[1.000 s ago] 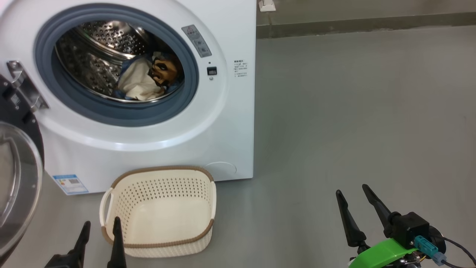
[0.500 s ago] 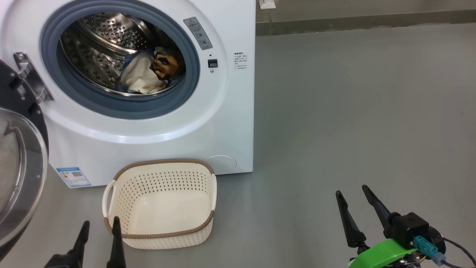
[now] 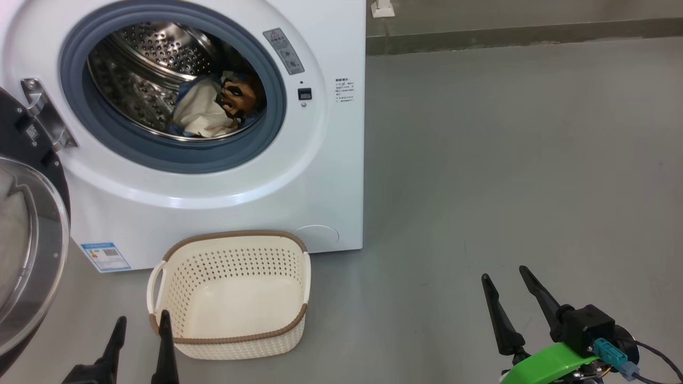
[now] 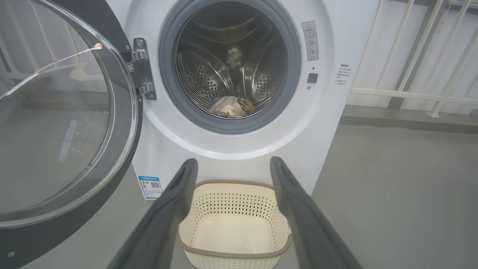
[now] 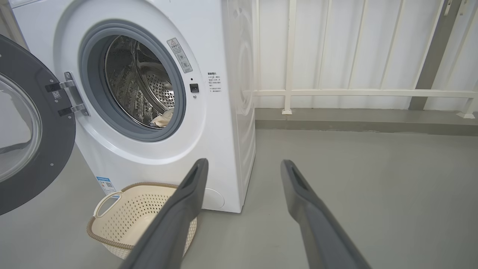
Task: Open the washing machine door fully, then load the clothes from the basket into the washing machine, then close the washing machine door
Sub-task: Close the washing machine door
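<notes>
The white washing machine (image 3: 331, 176) stands with its door (image 3: 26, 250) swung open to the left, glass bowl facing out. Cream, blue and orange-black clothes (image 3: 213, 109) lie low in the steel drum. On the floor in front sits the cream basket (image 3: 229, 293) with nothing in it. My left gripper (image 3: 140, 324) is open at the basket's near left corner, a little short of its rim, holding nothing. Out on bare floor to the right, my right gripper (image 3: 504, 274) is open and holds nothing. The left wrist view looks over the basket (image 4: 233, 220) into the drum at the clothes (image 4: 231, 106).
Grey floor (image 3: 507, 160) spreads wide to the machine's right. A low kerb and white railing (image 5: 336, 91) run along the back wall. The open door (image 4: 63, 123) takes up the space left of the machine.
The head view has shifted slightly, so machine and basket sit a bit to the right and higher in the picture. Both grippers stay open where they were.
</notes>
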Robot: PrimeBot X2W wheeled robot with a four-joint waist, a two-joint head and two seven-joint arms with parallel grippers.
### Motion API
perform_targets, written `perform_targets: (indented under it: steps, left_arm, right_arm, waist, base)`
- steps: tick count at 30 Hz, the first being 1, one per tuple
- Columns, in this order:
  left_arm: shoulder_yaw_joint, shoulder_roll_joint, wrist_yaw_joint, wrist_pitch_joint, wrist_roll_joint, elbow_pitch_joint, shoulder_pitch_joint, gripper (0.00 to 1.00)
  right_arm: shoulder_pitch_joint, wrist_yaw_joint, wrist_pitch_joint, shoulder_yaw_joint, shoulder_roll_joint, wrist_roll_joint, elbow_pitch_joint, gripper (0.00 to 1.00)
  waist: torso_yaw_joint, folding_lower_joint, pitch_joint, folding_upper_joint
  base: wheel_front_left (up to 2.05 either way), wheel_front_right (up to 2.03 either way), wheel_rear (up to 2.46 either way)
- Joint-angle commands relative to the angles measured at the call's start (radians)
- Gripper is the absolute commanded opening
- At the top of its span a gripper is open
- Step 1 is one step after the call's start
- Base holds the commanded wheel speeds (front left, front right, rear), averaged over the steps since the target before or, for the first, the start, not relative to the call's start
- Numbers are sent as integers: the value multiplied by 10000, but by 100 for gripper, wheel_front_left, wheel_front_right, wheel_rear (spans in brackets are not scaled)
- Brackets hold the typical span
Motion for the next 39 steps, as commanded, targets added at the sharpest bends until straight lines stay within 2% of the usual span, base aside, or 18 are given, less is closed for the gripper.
perform_targets:
  steps: [1,20,33,39]
  left_arm:
    - [341,91,-30,-61,120,-275,-430,100]
    - [331,80,-97,-61,333,-210,-437,100]
    - [352,127,-104,-61,431,-147,-297,100]
    - [376,231,-98,-61,498,-144,-216,100]
  right_arm:
    - [-158,16,-49,280,-26,71,-211,100]
    - [-88,16,-49,296,-26,160,-275,100]
    - [54,16,-49,564,-26,227,-293,100]
    - [93,16,-49,801,-26,412,-476,100]
  waist:
    - [1,0,-2,-1]
    - [168,0,-30,-1]
    - [1540,0,-90,-1]
    - [2462,0,-151,-1]
  base:
    - [0,0,0]
    - [0,0,0]
    - [0,0,0]
    - [0,0,0]
